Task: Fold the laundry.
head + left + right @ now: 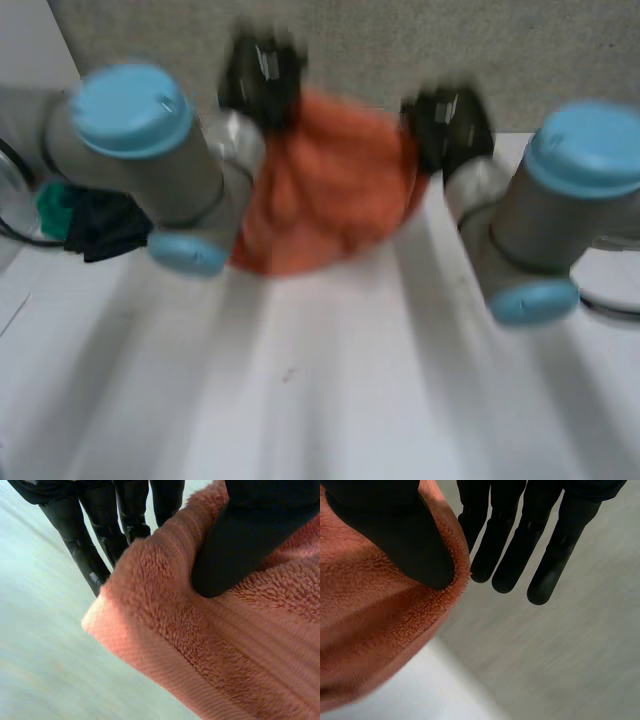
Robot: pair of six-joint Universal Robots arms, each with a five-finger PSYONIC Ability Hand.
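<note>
My left robot hand (pixel 240 545) pinches one upper corner of the orange towel (pixel 215 650), thumb pressed flat on the pile and straight fingers behind the cloth. My right robot hand (pixel 405 540) has its thumb down on the opposite edge. The nearest finger seems to back the cloth there while the others stand straight and free beside it, so I read that as a pinch too. In the head view the towel (pixel 330 190) hangs bunched between both hands at the far side of the desk (pixel 330 380). I judge this to be the spread-out step, before any fold. Next I would draw the hands apart to pull the top edge taut, then lay the towel flat on the bare desk, away from the pile of dark and green clothes (pixel 85 220) by the left arm. I can read no label, brand or writing.
</note>
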